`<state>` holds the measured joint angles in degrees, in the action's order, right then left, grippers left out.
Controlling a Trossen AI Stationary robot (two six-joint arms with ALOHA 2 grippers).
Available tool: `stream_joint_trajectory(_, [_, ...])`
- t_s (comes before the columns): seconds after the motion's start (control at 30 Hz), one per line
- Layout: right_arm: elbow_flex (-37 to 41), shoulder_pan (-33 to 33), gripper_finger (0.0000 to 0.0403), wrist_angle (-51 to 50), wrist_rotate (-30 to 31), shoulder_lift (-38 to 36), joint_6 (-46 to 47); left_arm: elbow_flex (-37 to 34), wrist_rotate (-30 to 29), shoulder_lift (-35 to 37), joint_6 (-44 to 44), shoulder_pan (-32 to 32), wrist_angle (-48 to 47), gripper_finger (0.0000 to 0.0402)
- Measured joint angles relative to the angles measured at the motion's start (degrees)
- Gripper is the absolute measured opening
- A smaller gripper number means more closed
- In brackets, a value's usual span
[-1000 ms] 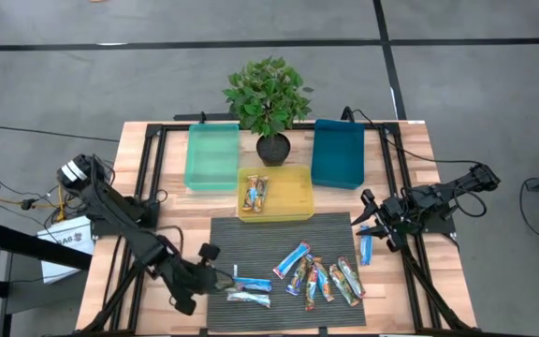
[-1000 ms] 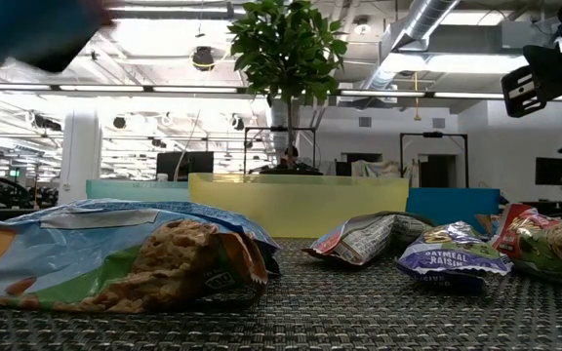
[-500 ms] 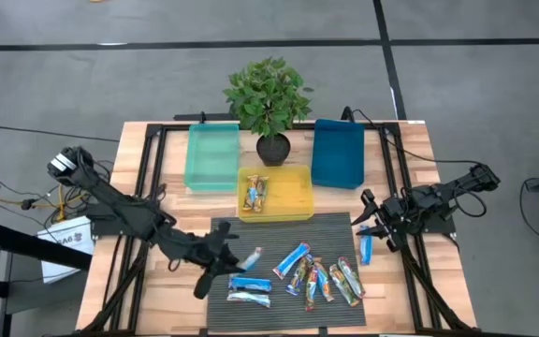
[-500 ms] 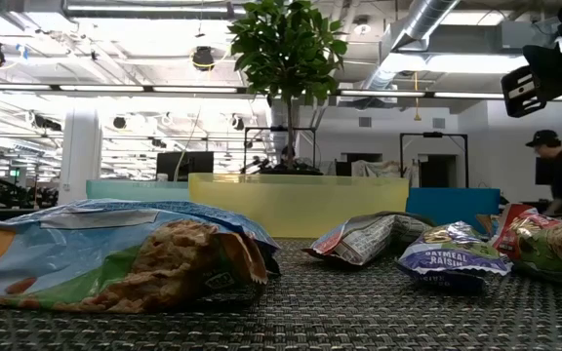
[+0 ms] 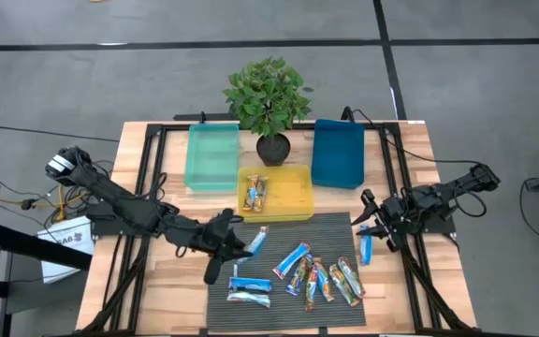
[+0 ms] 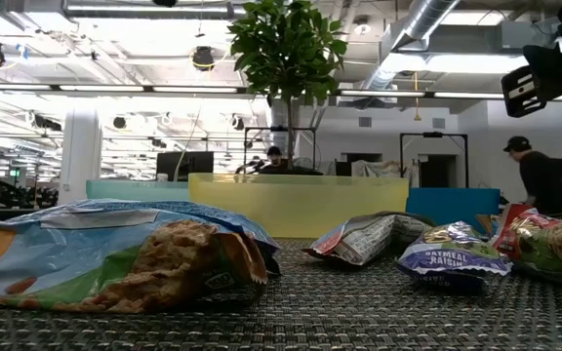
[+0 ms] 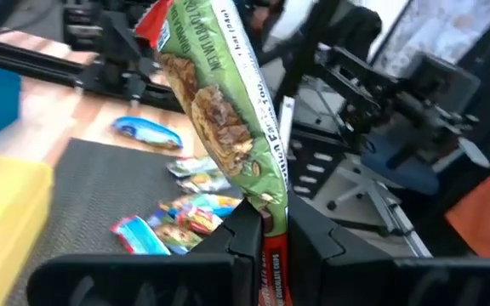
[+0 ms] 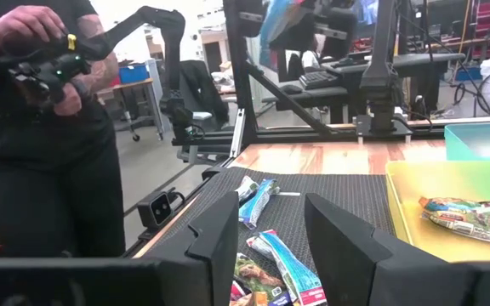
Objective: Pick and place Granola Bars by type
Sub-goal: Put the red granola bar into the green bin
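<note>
My left gripper (image 5: 240, 245) hovers over the left part of the dark mat (image 5: 284, 227), shut on a green-wrapped granola bar (image 7: 219, 110) with a red end. Several other bars lie on the mat: two blue ones (image 5: 249, 284) near the left and a mixed cluster (image 5: 321, 279) in the middle; one blue bar (image 5: 366, 248) lies on the wooden table just past the mat's right edge. Bars (image 5: 255, 194) also lie in the yellow tray (image 5: 293, 201). My right gripper (image 8: 270, 246) waits open at the table's right side, holding nothing. My left gripper pinches the bar between its two fingers near the red end (image 7: 266, 223). The fingers come nearly level from the table's left. The rest of the bar juts out ahead of the fingertips, lifted clear above the mat.
A teal tray (image 5: 211, 157) and a blue tray (image 5: 338, 153) stand at the far side, with a potted plant (image 5: 268, 94) between them behind the yellow tray. A person (image 8: 41, 102) stands beyond the table in the right wrist view.
My left gripper has risen from the mat's near left corner and gone toward the far edge and the yellow tray, tipping from pointing down to nearly level. The bar in it has come up with it, clear of the mat.
</note>
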<state>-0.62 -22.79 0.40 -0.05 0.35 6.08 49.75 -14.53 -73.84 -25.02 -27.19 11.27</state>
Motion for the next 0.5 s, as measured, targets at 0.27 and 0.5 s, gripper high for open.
stream_joint_trajectory(0.27, [-0.02, 0.00, 0.0130, 0.01, 0.02, 0.01, -0.01, 5.59, 0.76, -8.37, 0.03, 7.47, -0.76, 0.0023])
stream_joint_trajectory(0.5, [-0.02, 0.00, 0.0130, -0.11, -0.01, 0.00, -0.01, 15.77, 0.81, -18.43, -2.00, 15.90, -4.31, 0.0023])
